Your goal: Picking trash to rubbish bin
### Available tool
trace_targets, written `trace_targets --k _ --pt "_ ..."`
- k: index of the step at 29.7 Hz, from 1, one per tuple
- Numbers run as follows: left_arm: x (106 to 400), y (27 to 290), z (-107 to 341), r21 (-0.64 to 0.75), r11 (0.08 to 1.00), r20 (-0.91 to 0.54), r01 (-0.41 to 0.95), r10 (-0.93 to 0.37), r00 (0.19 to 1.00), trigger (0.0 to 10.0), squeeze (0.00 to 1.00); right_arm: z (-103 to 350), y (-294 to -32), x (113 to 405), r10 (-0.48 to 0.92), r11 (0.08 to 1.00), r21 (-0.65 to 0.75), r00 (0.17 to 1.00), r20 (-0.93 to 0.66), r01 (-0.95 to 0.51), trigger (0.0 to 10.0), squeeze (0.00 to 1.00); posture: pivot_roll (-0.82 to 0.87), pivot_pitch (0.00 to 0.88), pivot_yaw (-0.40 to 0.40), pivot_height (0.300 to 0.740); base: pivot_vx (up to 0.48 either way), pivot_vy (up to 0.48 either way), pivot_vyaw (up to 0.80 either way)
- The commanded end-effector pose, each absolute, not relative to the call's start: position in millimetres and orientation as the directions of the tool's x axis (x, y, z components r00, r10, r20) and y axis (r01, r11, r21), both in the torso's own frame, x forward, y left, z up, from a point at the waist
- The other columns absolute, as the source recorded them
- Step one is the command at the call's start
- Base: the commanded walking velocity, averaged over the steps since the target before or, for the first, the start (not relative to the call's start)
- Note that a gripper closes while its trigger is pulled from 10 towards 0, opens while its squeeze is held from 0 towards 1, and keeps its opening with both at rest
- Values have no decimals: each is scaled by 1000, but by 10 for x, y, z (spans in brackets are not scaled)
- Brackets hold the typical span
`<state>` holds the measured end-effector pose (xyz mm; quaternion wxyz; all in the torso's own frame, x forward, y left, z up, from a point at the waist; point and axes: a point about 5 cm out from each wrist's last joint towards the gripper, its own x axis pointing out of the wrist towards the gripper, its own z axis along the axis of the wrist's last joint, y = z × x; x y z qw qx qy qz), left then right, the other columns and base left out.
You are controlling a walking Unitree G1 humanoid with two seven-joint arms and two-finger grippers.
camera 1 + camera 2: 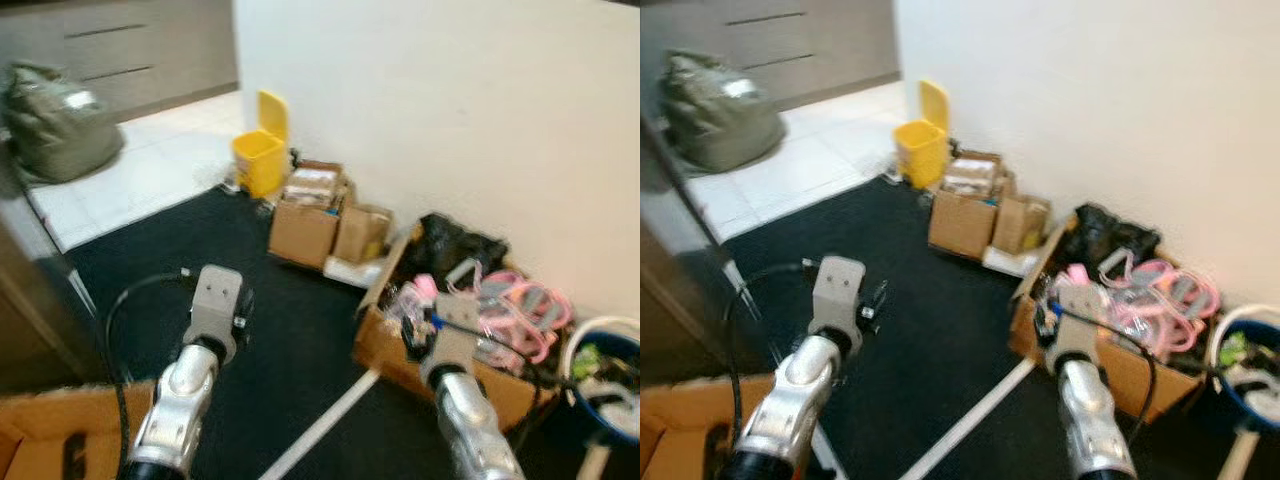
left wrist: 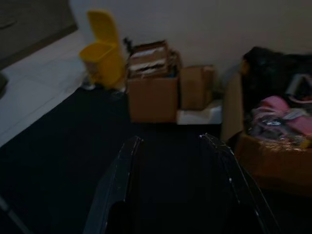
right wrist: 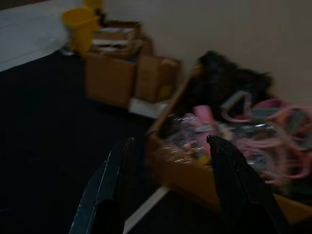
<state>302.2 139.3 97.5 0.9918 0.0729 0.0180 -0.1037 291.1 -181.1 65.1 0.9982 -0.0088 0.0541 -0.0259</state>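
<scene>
A yellow rubbish bin (image 1: 262, 152) with its lid raised stands against the white wall, where the dark carpet meets the white tiles. It is some way ahead of both arms. My left gripper (image 2: 170, 139) is open over bare dark carpet, pointing toward the bin (image 2: 103, 61) and the cardboard boxes beside it. My right gripper (image 3: 170, 140) is open too, nothing between its fingers, aimed at the near edge of an open cardboard box of pink and clear items (image 3: 234, 141). The left arm (image 1: 190, 380) and right arm (image 1: 465, 410) reach forward at the bottom of the head view.
Two brown cardboard boxes (image 1: 305, 225) sit next to the bin, by the wall. A blue bucket with a white rim (image 1: 628, 400) is at the far right. A grey-green sack (image 1: 55, 120) lies on the tiles at left. Another carton (image 1: 50, 430) is at lower left; a white strip (image 1: 320, 425) crosses the carpet.
</scene>
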Motion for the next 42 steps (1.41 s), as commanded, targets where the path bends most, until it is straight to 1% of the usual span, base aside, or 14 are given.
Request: trace_targets --k 1,15,42 --pt "2995 1428 904 143 968 -83 207 -197 977 10000 0 586 -1791 2867 -55 998 -2 989 -136 56 10000 0 -21 51 7 740 0 0 -800" --pt "3030 1488 867 159 972 -119 173 -155 981 10000 0 564 -1800 2855 -64 998 -1 987 -148 65 10000 0 -23 48 11 740 0 0 -800" --pt "3032 1490 859 151 973 -124 175 -157 980 10000 0 537 -1800 2833 -68 998 -8 985 -160 67 10000 0 -21 50 12 740 0 0 -800"
